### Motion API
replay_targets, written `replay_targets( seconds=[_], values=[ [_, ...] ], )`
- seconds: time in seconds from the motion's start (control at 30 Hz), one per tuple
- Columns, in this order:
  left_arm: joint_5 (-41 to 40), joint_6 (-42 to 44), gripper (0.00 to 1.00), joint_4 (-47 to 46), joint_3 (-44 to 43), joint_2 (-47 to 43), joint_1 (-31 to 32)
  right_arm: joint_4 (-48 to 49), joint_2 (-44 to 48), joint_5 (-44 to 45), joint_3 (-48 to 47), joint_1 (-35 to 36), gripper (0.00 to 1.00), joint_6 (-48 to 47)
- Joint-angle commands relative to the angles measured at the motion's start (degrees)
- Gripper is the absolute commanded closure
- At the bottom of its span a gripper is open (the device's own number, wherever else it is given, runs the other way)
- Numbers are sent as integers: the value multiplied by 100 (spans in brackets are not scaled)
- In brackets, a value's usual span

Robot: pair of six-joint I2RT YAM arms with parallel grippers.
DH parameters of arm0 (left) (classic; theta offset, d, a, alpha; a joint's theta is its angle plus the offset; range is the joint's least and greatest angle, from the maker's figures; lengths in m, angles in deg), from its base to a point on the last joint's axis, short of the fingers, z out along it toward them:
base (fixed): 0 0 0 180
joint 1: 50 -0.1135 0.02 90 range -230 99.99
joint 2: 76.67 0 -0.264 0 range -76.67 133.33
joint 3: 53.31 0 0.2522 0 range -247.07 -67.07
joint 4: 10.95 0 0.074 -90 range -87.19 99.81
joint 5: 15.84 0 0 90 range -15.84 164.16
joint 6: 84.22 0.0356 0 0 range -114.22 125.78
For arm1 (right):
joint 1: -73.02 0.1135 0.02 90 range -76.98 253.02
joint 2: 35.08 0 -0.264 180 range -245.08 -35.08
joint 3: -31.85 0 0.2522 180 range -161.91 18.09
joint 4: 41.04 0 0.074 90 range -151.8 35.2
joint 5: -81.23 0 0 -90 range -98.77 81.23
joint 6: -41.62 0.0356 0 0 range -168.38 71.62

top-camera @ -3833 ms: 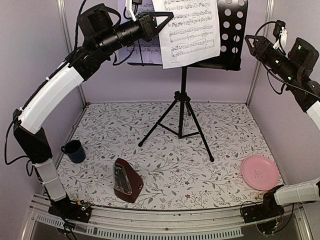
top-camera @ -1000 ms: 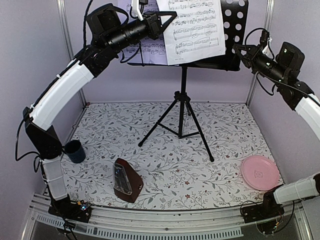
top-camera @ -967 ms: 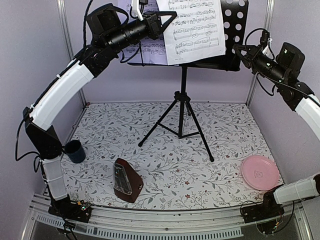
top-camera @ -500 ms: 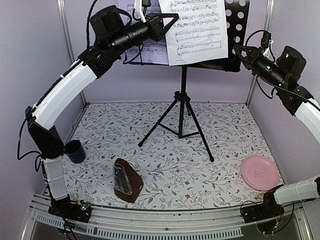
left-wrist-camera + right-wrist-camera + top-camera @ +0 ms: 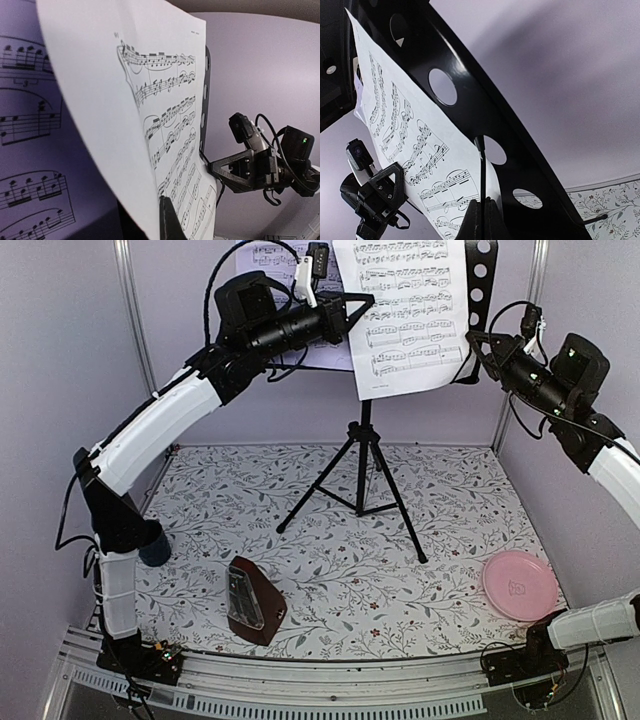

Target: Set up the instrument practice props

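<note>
The black tripod music stand [image 5: 366,455] stands at the table's middle back, its perforated desk [image 5: 482,285] up high. My left gripper [image 5: 362,308] is shut on the left edge of a white sheet of music [image 5: 412,312], which hangs in front of the desk. In the left wrist view the sheet [image 5: 165,115] runs past my gripper [image 5: 161,220]. A second sheet [image 5: 268,262] is behind my left arm. My right gripper [image 5: 478,344] is shut on a thin black wire [image 5: 482,170] at the desk's [image 5: 485,112] right edge. The dark-red metronome [image 5: 254,602] stands upright near the front left.
A dark blue mug [image 5: 155,545] sits at the left edge, partly behind my left arm. A pink plate [image 5: 520,585] lies at the front right. The tripod's legs [image 5: 400,505] spread over the table's middle. Purple walls close in on three sides.
My left arm has swung right, carrying the sheet right and a little lower. The stand's desk looks about the same as before. My right gripper has moved a little left and down, and closed.
</note>
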Motion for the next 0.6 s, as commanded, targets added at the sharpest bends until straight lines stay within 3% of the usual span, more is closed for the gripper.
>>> replay_targets(
  seconds=[0.0, 0.2, 0.57],
  values=[
    [-125, 24, 100, -112, -137, -42, -68, -735, -54, 255, -79, 51, 100, 28],
    [-319, 130, 100, -165, -21, -139, -53, -1186, -30, 256, -232, 51, 100, 53],
    [-314, 172, 100, -243, 19, -145, -37, -425, 203, -42, 271, 214, 100, -527]
  ],
)
